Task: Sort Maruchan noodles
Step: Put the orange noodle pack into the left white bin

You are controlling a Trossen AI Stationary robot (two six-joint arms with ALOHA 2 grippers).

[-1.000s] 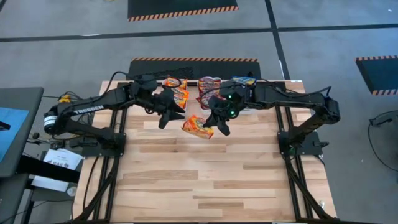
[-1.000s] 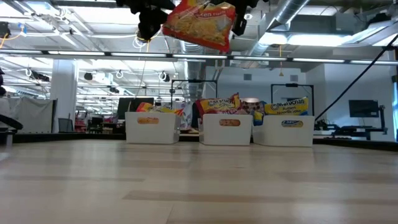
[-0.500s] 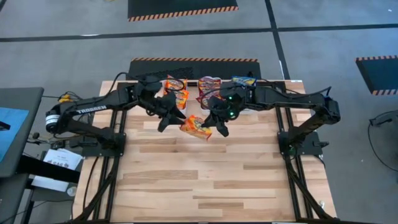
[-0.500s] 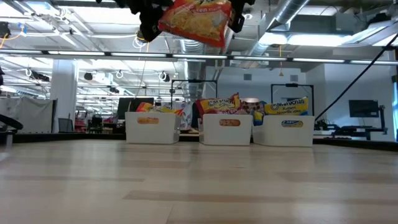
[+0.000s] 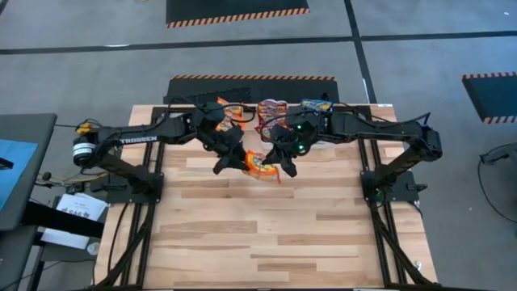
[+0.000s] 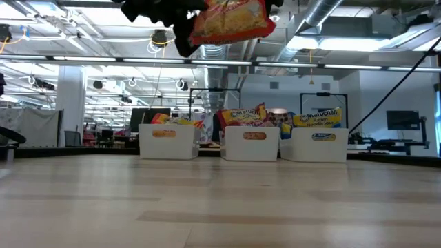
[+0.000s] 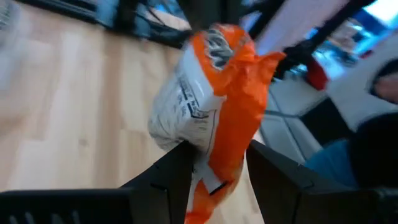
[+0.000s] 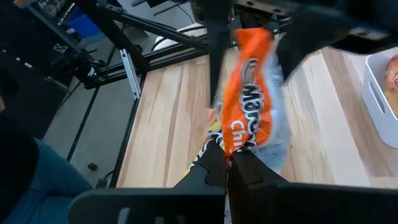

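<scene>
An orange noodle packet (image 5: 260,165) is clenched by the right tool (image 5: 282,167) above the surface (image 5: 266,234). The left tool (image 5: 232,159) is spread around it; contact cannot be made out.

White bins (image 6: 169,140): three, in a row at mid-frame of the low view, each holding noodle packets whose number cannot be counted. Orange noodle packet (image 6: 231,19): one, at the top centre of that view. Robot arms (image 5: 145,139): two, each with one gripper.
</scene>
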